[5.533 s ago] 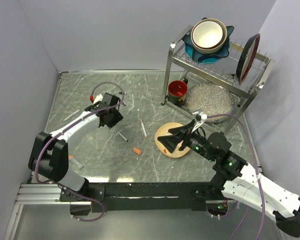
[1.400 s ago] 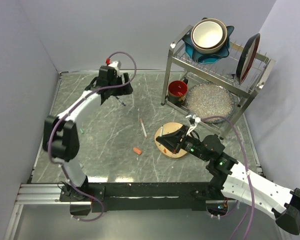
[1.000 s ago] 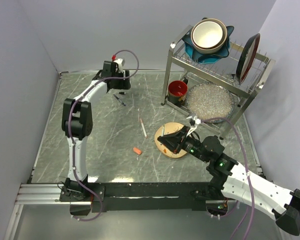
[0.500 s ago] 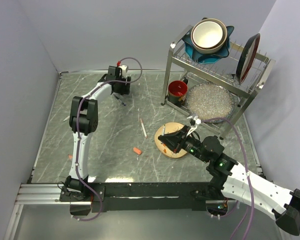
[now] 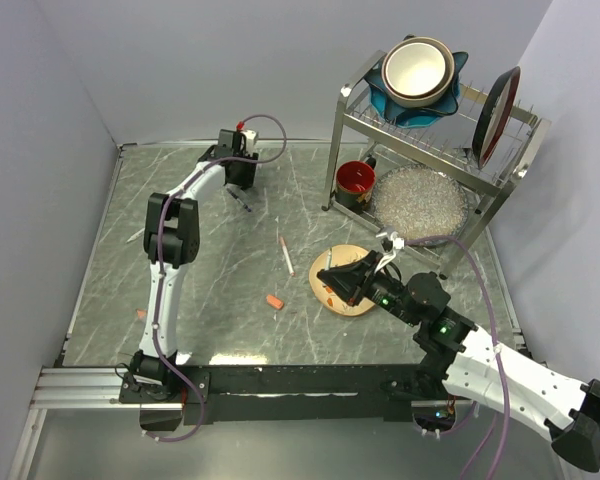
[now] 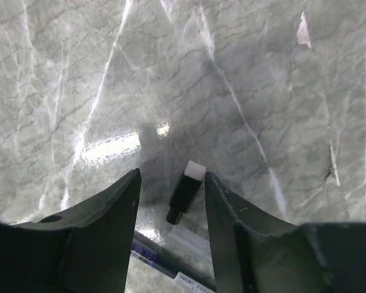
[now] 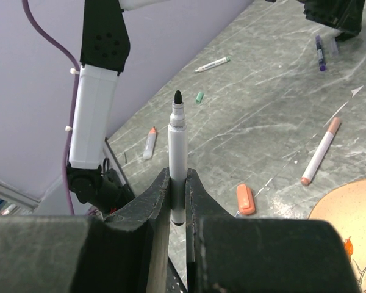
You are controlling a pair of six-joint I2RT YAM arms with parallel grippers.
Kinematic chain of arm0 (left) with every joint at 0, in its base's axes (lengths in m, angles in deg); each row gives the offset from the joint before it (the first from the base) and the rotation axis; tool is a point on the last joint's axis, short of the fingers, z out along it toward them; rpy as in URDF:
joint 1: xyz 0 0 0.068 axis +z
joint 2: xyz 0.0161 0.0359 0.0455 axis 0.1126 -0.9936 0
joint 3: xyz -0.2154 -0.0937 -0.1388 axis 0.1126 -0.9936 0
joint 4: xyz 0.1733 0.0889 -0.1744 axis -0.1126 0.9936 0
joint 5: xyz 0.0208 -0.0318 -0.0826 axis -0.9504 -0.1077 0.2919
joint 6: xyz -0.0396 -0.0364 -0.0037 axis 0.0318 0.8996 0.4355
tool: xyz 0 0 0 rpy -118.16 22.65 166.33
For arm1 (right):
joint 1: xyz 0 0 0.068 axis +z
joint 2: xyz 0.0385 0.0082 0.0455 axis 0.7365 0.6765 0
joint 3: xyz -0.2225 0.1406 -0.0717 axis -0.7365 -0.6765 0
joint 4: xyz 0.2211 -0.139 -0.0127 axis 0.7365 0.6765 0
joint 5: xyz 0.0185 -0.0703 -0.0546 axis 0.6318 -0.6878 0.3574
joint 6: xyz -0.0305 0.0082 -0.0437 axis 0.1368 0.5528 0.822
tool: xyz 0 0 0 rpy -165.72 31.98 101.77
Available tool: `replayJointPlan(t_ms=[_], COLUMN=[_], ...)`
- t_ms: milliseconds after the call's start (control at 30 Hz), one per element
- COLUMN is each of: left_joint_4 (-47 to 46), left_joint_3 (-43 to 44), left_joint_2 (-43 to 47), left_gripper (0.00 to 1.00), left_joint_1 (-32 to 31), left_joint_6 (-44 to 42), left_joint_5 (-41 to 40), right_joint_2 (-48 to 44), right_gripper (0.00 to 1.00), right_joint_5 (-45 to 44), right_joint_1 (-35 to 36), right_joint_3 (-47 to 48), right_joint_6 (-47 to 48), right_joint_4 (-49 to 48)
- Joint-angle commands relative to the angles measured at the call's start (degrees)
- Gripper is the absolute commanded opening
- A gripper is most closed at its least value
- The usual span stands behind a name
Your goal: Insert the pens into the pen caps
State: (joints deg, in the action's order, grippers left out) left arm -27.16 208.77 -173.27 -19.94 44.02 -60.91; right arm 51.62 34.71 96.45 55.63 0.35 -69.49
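**Left gripper point(image 6: 171, 178) spread around a black cap point(image 6: 186, 190); right gripper point(image 7: 178, 178) clamped on a black-tipped pen point(image 7: 177, 146)**

At the far side of the desk point(image 5: 200, 270), the left gripper is held low with its jaws apart. The black cap, white at one end, is seen lying on the desk between them, nearer the right finger. Whether it is touched cannot be told. A dark pen point(image 6: 158, 259) with a printed label is seen just under the gripper, partly hidden by it.

The right gripper is pressed onto the black-tipped pen, which is held upright by its lower barrel, with the bare tip uppermost. This gripper is poised over the left part of a round board point(image 5: 342, 303).

An orange cap point(image 7: 244, 199) and a white pen point(image 7: 320, 152) with a reddish tip are laid on the desk nearby, apart from each other. Farther left, a green cap point(image 7: 199, 96), a green-ended pen point(image 7: 211, 63) and an orange-tipped pen point(image 7: 149, 142) are scattered near the wall. A red cup point(image 5: 355, 180) is stood inside the rack point(image 5: 338, 140).
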Motion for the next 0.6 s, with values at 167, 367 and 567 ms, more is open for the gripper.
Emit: replayJointPlan(t_ms=[167,367,567], left_joint_4=[3.4,5.7,7.3], left_joint_3=[2.7,5.1,5.6], left_joint_2=[-1.3,-3.4,-4.3], left_gripper=[0.45,0.33,0.20], left_joint_1=[-0.3,-1.3,-1.9], left_joint_6=[-3.1,-4.5,-4.4], left_joint_5=[-1.8,-5.4,-7.2], right_joint_2=[-1.7,-2.5,-3.5], right_gripper=[0.00,0.00,0.00], right_joint_5=[-1.4,-1.5,-1.9], right_joint_1=[0.0,0.0,0.0], right_joint_3=[0.3,0.7,0.6], right_joint_6=[1.4,1.8,1.9], right_joint_4=[-1.3,-0.4,-0.1])
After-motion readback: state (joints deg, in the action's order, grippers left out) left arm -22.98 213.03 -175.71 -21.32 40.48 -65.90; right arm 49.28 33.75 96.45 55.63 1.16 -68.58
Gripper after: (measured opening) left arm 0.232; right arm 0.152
